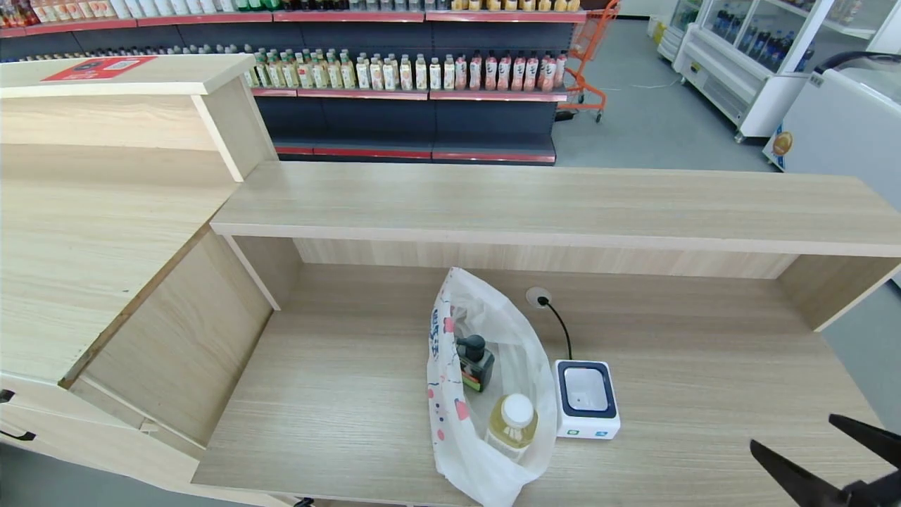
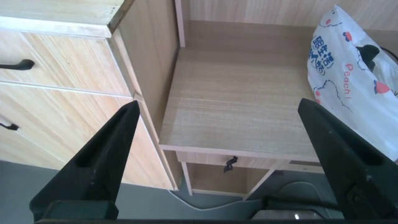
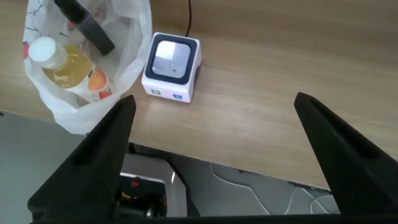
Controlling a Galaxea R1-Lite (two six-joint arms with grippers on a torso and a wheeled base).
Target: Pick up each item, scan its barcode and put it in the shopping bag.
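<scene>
Wood-grain light counter (image 1: 704, 394) holds, near its front edge, a white printed plastic shopping bag (image 1: 450, 451), just beside a small white barcode scanner (image 1: 586, 398). Inside stand a yellow drink bottle (image 1: 512, 422) and a dark pump bottle (image 1: 476, 362). Both the left gripper (image 2: 219, 109) and the right gripper (image 3: 214, 98) gape wide, empty; the task seems nearly finished.

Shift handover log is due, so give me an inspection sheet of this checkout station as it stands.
Surface: wooden counter, below a raised ledge.
Job's things: shopping bag standing open, holding a yellow drink bottle and a dark pump bottle; scanner beside the bag, on the robot's right.
Clutter: nothing seen.
Grippers: left tool open, empty; right tool open, empty.
Cables: black cable from the scanner to a grommet in the counter.
Surroundings: stocked shelves, orange cart, glass-door coolers.
</scene>
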